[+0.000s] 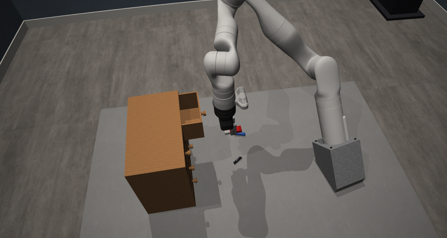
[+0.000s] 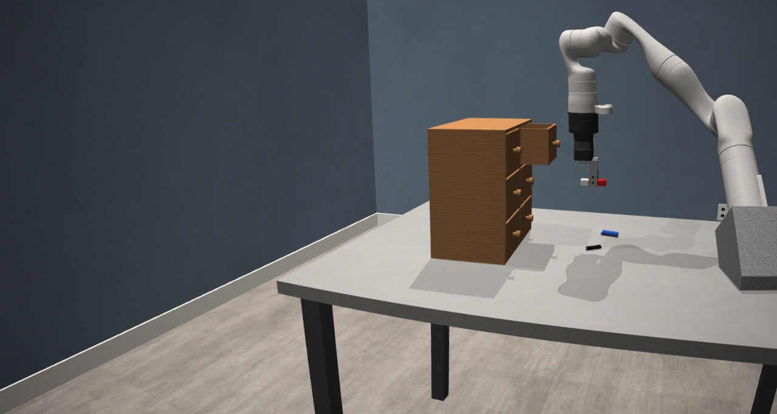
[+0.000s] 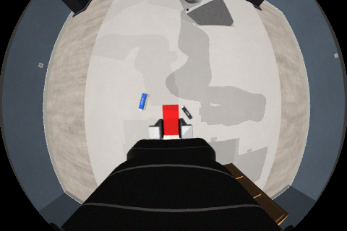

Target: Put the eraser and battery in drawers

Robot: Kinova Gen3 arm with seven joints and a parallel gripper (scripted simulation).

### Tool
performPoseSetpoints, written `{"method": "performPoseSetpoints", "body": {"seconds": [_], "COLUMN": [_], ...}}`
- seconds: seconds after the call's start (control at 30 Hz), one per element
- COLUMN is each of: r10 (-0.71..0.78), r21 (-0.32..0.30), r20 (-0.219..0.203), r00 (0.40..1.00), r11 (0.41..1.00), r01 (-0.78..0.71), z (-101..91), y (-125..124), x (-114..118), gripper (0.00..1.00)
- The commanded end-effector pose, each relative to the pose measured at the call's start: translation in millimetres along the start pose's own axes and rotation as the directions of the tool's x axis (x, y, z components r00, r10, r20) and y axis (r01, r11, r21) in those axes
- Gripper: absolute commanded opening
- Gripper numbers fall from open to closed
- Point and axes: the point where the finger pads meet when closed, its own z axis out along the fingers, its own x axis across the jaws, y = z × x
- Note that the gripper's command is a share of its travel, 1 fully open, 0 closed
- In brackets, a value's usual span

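Observation:
My gripper (image 1: 233, 130) (image 2: 593, 182) (image 3: 170, 125) is shut on the red and white eraser (image 1: 239, 128) (image 2: 601, 182) (image 3: 170, 115), held crosswise above the table. It hangs in front of the chest (image 1: 153, 130) (image 2: 467, 194) (image 3: 256, 195), with the eraser lower than the open drawer in the exterior view. The top row's right drawer (image 1: 192, 131) (image 2: 535, 146) is pulled out and looks level; its visible floor is bare. The top left drawer (image 2: 511, 160) is in. A slim black battery (image 1: 237, 160) (image 2: 593, 247) (image 3: 186, 112), seemingly the AAA, lies on the table.
A thicker blue battery (image 1: 241, 133) (image 2: 609, 232) (image 3: 142, 101) lies on the table beyond the black one. The lower drawers are in, their knobs sticking out. The arm's grey base (image 1: 346, 164) (image 2: 752, 248) (image 3: 211, 14) stands opposite the chest's front.

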Motion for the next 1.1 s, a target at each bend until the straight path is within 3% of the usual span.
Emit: {"method": "performPoseSetpoints", "body": {"seconds": [0.0,0.13,0.63,0.7,1.07], "r10": [0.005,0.005,0.005,0.005,0.005], "r21": [-0.018,-0.018,-0.018,-0.018,-0.018], "r20": [-0.005,-0.005,-0.005,-0.005,-0.005], "r00": [1.000,1.000,1.000,1.000,1.000], "r11": [1.000,1.000,1.000,1.000,1.000], "r01": [-0.005,-0.005,-0.005,-0.005,-0.005], "z": [-17.4,-27.4,-103.7,-103.7,-147.3], "y": [4.7,4.5,3.4,3.4,2.7], "x": [1.3,1.2,0.7,0.7,0.4], "gripper": [0.45,0.45,0.45,0.45,0.45]}}
